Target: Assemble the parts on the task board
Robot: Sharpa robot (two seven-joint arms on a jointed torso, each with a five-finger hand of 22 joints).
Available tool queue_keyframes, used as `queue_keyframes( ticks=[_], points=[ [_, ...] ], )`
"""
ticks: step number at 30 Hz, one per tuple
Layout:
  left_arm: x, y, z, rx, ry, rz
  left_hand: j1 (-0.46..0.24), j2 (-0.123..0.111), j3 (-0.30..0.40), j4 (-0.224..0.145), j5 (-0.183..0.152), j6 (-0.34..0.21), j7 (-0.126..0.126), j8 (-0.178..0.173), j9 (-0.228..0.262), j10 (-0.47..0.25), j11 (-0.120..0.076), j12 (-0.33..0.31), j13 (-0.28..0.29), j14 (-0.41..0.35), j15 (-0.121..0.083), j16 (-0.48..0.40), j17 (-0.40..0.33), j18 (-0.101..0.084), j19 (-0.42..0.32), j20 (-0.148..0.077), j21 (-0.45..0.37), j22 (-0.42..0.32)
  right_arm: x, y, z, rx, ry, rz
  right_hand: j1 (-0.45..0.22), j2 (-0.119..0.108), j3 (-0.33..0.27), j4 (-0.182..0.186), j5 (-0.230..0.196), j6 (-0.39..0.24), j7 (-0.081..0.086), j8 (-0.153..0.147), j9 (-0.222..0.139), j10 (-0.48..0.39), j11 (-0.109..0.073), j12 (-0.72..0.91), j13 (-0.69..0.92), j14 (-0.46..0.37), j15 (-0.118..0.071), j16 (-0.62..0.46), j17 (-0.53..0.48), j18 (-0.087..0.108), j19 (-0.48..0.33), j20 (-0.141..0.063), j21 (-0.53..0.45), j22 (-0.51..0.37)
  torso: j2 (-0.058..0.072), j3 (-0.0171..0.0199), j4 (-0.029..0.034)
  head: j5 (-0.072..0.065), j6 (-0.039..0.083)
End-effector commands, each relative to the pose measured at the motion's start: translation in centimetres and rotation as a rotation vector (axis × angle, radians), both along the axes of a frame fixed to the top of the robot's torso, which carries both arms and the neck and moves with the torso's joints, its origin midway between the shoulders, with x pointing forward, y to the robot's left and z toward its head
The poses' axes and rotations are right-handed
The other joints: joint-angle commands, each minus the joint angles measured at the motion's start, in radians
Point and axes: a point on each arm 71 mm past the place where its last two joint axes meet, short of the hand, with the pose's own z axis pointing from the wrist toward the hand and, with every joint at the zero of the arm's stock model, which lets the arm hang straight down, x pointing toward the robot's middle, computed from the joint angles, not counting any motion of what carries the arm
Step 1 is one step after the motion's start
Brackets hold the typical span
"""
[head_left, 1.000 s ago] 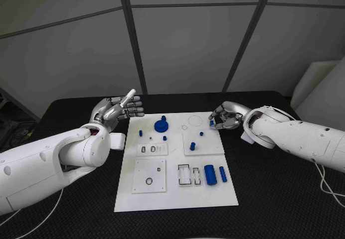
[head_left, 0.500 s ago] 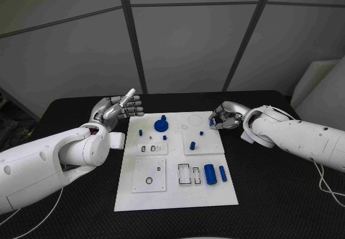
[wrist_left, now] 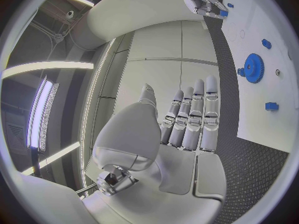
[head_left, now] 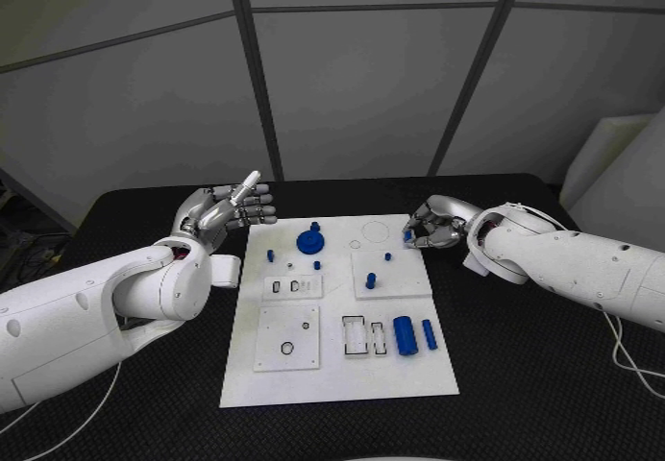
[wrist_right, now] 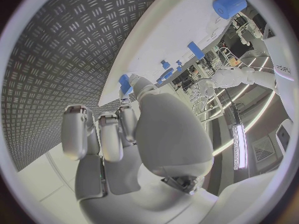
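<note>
At the far right corner of the white flat task board (head_left: 339,370), our right hand (head_left: 435,229) has its fingers curled around a small blue part (head_left: 409,235), pinched at the tips. We think the next job is to lift it and carry it left over the board, so we should go slow and keep it straight. Our left hand (head_left: 222,211) waits off the far left corner with flat, open fingers, holding nothing. A big blue gear (head_left: 310,241) sits near the board's far edge; we steer clear of it.
</note>
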Motion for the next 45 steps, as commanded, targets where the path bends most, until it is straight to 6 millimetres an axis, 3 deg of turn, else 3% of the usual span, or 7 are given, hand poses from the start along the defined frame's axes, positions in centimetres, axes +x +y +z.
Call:
queue_keyframes(
  ticks=[1,9,18,22,26,35,45],
  points=[
    [0.0,-0.1,0.2,0.001,-0.012,-0.013,0.011,-0.002,0.001,-0.004,0.001,0.001,0.006,-0.003,0.000,0.000,0.006,-0.005,0.000,0.002,0.003,-0.006,0.001,-0.012,-0.001,0.007,-0.005,-0.001,0.1,0.0,0.0,-0.009,0.006,-0.002,0.000,0.009,0.004,-0.002,0.002,0.009,-0.002,0.004,0.001,0.004,-0.005,0.004,0.058,0.103,-0.008,0.006,0.247,-0.007,0.009,-0.001,0.007,0.051,0.000,-0.0002,0.0003,-0.001,0.000],
    [0.0,-0.1,0.2,0.001,-0.012,-0.013,0.012,-0.001,0.001,-0.006,0.001,0.001,0.006,-0.004,0.000,0.001,0.006,-0.006,0.000,0.002,0.003,-0.008,0.003,-0.012,-0.001,0.007,-0.006,-0.001,0.1,0.2,0.1,-0.011,-0.004,-0.009,-0.001,0.016,0.006,-0.002,0.003,0.017,-0.006,0.008,0.002,0.007,-0.009,0.007,0.060,0.104,-0.011,0.006,0.248,-0.007,0.011,-0.004,0.008,0.053,0.000,0.0004,0.0003,0.000,-0.001],
    [0.0,-0.1,0.2,0.001,-0.011,-0.013,0.012,-0.001,0.001,-0.007,0.001,0.002,0.006,-0.004,0.000,0.001,0.006,-0.006,0.000,0.002,0.003,-0.009,0.003,-0.011,-0.001,0.007,-0.006,-0.001,-0.3,0.4,0.7,0.010,-0.057,-0.021,0.021,0.042,0.033,-0.017,0.009,0.025,-0.011,0.011,0.002,0.007,-0.015,0.005,0.060,0.105,-0.017,0.008,0.254,-0.009,0.016,-0.011,0.012,0.061,-0.001,0.0016,-0.0015,0.002,-0.001],
    [0.0,0.0,0.1,0.002,-0.011,-0.011,0.012,-0.001,0.001,-0.007,0.001,0.002,0.006,-0.004,0.000,0.001,0.006,-0.006,0.000,0.002,0.003,-0.009,0.003,-0.011,-0.001,0.007,-0.006,-0.001,-0.9,0.9,1.1,0.025,-0.072,-0.019,0.022,0.046,0.039,-0.019,0.011,0.025,-0.011,0.010,0.002,0.006,-0.015,0.003,0.058,0.106,-0.018,0.010,0.257,-0.010,0.019,-0.012,0.014,0.066,-0.003,0.0013,-0.0037,0.004,0.000],
    [0.0,0.1,0.1,0.003,-0.010,-0.009,0.013,0.000,0.001,-0.008,0.001,0.002,0.006,-0.004,0.000,0.002,0.006,-0.006,0.000,0.002,0.003,-0.009,0.004,-0.011,-0.001,0.007,-0.006,-0.001,-1.6,1.6,1.5,0.040,-0.078,-0.010,0.023,0.048,0.042,-0.020,0.013,0.025,-0.011,0.010,0.002,0.005,-0.015,0.002,0.057,0.106,-0.018,0.010,0.258,-0.010,0.021,-0.012,0.015,0.068,-0.004,-0.0001,-0.0016,0.004,0.002],
    [0.1,0.3,0.1,0.005,-0.010,-0.006,0.013,0.000,0.001,-0.008,0.001,0.002,0.006,-0.004,0.000,0.002,0.006,-0.006,0.000,0.002,0.003,-0.009,0.004,-0.011,-0.001,0.007,-0.006,-0.001,-3.3,5.6,3.4,0.089,-0.081,0.044,0.022,0.050,0.044,-0.020,0.014,0.026,-0.011,0.010,0.002,0.006,-0.015,0.002,0.058,0.107,-0.018,0.012,0.262,-0.012,0.025,-0.012,0.019,0.074,-0.015,-0.0057,-0.0031,0.011,-0.001],
    [0.4,0.3,0.0,0.006,-0.009,-0.003,0.013,0.000,0.000,-0.008,0.001,0.002,0.006,-0.004,0.000,0.002,0.006,-0.006,0.000,0.002,0.003,-0.010,0.004,-0.011,-0.001,0.007,-0.006,-0.001,-4.4,12.0,3.8,0.085,-0.079,0.143,0.013,0.049,0.044,-0.017,0.014,0.025,-0.010,0.010,0.001,0.005,-0.015,0.000,0.056,0.107,-0.018,0.012,0.262,-0.012,0.026,-0.013,0.019,0.075,-0.024,-0.0110,-0.0027,0.031,-0.010]
  ],
)
